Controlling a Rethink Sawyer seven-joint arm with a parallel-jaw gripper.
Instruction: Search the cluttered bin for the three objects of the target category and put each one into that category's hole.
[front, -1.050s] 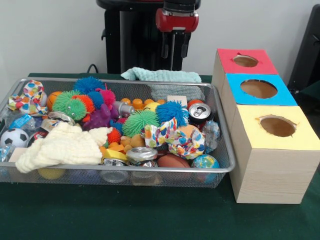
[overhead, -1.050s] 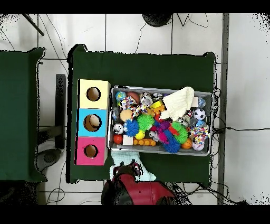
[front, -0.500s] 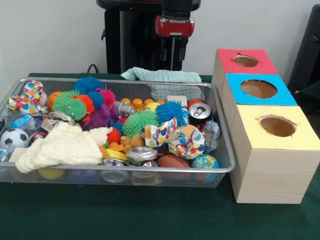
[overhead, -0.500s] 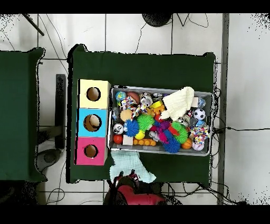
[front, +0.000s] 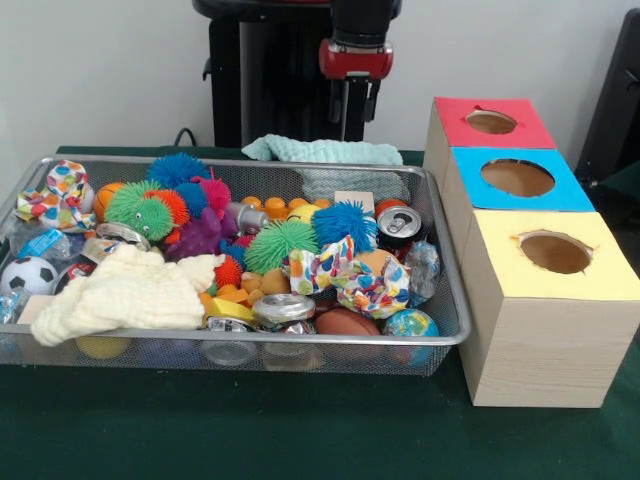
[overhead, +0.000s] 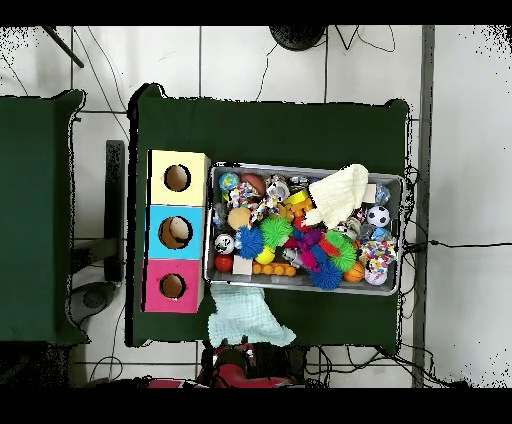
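Below the end effector (front: 355, 100), which hangs raised behind the bin with nothing in it, we list the following. It is released, not clenched.

Item: mint-green knitted cloth (front: 322, 150), lying on the tabletop (front: 300, 430) directly under the end effector, just outside the bin's back rim; in the overhead view it spreads flat beside the bin (overhead: 245, 316).

Item: wire-mesh bin (front: 440, 335), silver, shallow, forward of the end effector and well below it. Contents, crowded and overlapping:
- spiky rubber balls in blue (front: 344, 222), green (front: 278, 242) and a second blue (front: 177, 168), the first nearest the end effector;
- fuzzy green creature with orange tuft (front: 140, 208), off to one side;
- black drink can (front: 399, 224), upright, top showing;
- flattened silver can (front: 283, 308), toward the front rim;
- cream knitted cloth (front: 125, 290), bunched, farthest across the bin;
- patterned fabric bows, one central (front: 345, 275), one at the far corner (front: 55, 195);
- soccer ball (front: 27, 274), globe ball (front: 410, 324), brown ball (front: 345, 322);
- small orange balls (front: 275, 207) along the back wall.

Item: three wooden boxes in a row beside the bin, each with a round hole on top: red (front: 492, 122) closest to the end effector, blue (front: 517, 178) in the middle, yellow (front: 555, 254) farthest forward. We cannot tell from the views which category is the target.
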